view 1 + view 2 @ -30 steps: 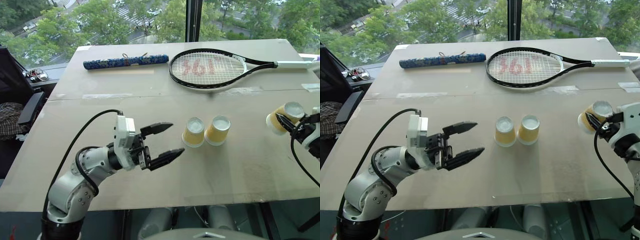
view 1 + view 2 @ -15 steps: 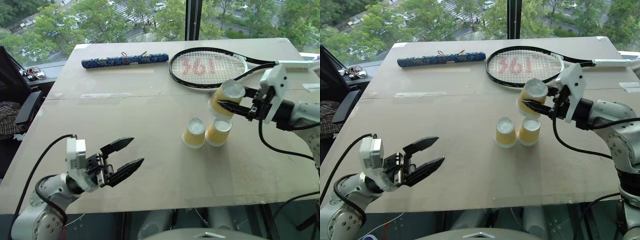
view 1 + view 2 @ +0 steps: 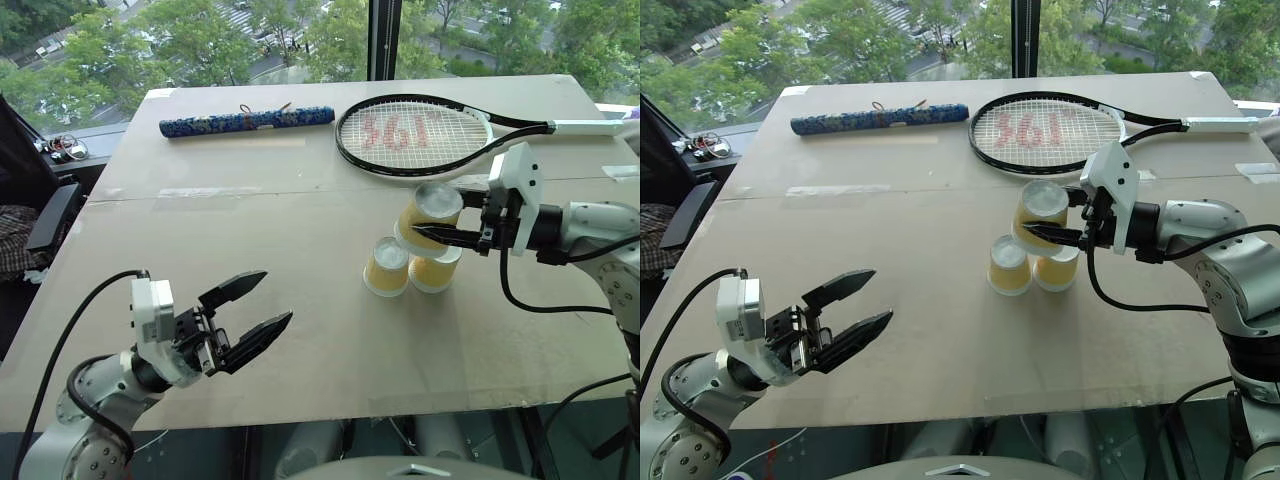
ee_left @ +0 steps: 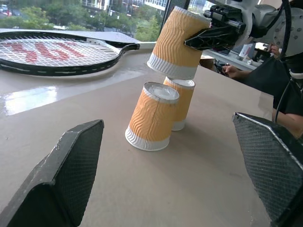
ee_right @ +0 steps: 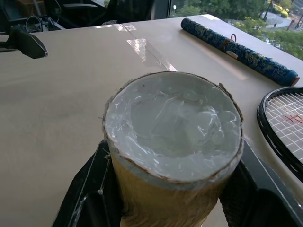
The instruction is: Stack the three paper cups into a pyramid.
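Two paper cups stand upside down, side by side, at the table's middle. The third cup hangs tilted just above them, its white base up, with my right gripper shut on its sides. In the left wrist view its rim sits right over the rear cup; whether they touch I cannot tell. My left gripper stays open and holds nothing, near the table's front left, well apart from the cups.
A black tennis racket lies behind the cups, with a blue patterned roll to its left. The table's front edge runs close below my left gripper. A seated person shows beyond the table in the left wrist view.
My right gripper carried its cup from the table's right edge leftward to over the two standing cups. My left gripper drew back toward the front left, staying open.
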Robot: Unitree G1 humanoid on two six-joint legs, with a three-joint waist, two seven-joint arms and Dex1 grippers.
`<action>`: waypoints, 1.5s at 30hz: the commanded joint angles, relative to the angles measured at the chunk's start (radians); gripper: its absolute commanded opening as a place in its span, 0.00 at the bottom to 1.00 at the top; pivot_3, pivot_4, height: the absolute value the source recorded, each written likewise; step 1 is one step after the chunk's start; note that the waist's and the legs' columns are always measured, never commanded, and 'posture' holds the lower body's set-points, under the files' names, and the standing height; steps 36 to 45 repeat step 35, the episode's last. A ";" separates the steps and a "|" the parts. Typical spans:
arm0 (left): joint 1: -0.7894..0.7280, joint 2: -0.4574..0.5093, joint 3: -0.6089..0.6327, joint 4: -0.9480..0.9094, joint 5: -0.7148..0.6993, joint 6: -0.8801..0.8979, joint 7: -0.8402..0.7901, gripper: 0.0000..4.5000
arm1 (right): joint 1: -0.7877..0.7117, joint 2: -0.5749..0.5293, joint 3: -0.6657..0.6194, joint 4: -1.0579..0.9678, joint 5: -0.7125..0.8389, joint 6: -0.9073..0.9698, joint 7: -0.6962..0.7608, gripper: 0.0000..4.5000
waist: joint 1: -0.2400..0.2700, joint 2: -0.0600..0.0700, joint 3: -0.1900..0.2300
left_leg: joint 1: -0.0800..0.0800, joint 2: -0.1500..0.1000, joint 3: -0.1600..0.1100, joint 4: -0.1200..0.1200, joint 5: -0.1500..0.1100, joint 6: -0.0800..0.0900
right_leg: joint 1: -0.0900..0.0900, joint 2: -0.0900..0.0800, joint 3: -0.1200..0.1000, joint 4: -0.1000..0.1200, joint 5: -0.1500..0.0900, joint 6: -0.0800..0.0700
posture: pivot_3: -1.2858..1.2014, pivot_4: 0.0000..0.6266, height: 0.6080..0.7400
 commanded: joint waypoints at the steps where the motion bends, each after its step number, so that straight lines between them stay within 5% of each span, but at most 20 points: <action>1: -0.012 0.017 0.001 -0.040 -0.017 0.005 0.019 1.00 | -0.022 -0.007 0.010 -0.031 -0.010 -0.007 0.016 0.42 | -0.001 0.000 0.000 | 0.000 0.000 0.000 0.000 0.000 0.000 | 0.000 0.000 0.000 0.000 0.000 0.000 | 0.52 0.24 1.00; 4: -0.026 0.021 -0.006 -0.040 -0.016 0.010 0.029 1.00 | -0.016 -0.004 0.034 -0.005 -0.033 -0.009 0.021 0.42 | -0.001 0.000 0.000 | 0.000 0.000 0.000 0.000 0.000 0.000 | 0.000 0.000 0.000 0.000 0.000 0.000 | 0.52 0.24 1.00; 10: -0.042 0.028 -0.013 -0.035 -0.019 0.015 0.034 1.00 | 0.010 -0.005 0.035 0.005 -0.068 -0.049 0.044 0.99 | -0.001 0.000 0.000 | 0.000 0.000 0.000 0.000 0.000 0.000 | 0.000 0.000 0.000 0.000 0.000 0.000 | 0.52 0.24 1.00; 17: -0.030 0.023 -0.036 -0.038 0.011 0.028 0.068 1.00 | 0.082 -0.040 -0.175 -0.022 0.028 -0.068 0.075 0.99 | 0.005 0.000 0.000 | 0.000 0.000 0.000 0.000 0.000 0.000 | 0.000 0.000 0.000 0.000 0.000 0.000 | 0.52 0.24 1.00; 26: 0.069 -0.005 -0.085 0.022 0.166 -0.002 0.147 1.00 | 0.570 -0.047 -0.471 -0.060 0.026 -0.220 0.200 0.99 | 0.026 0.000 0.000 | 0.000 0.001 0.002 -0.002 -0.001 0.001 | 0.000 0.001 0.001 -0.002 0.000 0.000 | 0.52 0.24 1.00; 32: 0.154 0.003 -0.024 0.099 0.200 -0.032 0.119 1.00 | 0.830 0.012 -0.508 0.072 -0.127 -0.440 0.225 0.99 | 0.023 0.000 0.000 | 0.002 0.001 0.005 -0.001 -0.001 0.001 | 0.001 0.001 0.004 0.000 0.000 0.000 | 0.52 0.24 1.00; 45: 0.173 0.011 -0.014 0.123 0.220 -0.042 0.109 1.00 | 0.857 0.026 -0.485 0.138 -0.185 -0.518 0.213 0.99 | 0.020 0.000 0.000 | 0.004 0.001 0.008 -0.001 -0.001 0.001 | 0.002 0.001 0.005 0.000 0.000 0.000 | 0.52 0.24 1.00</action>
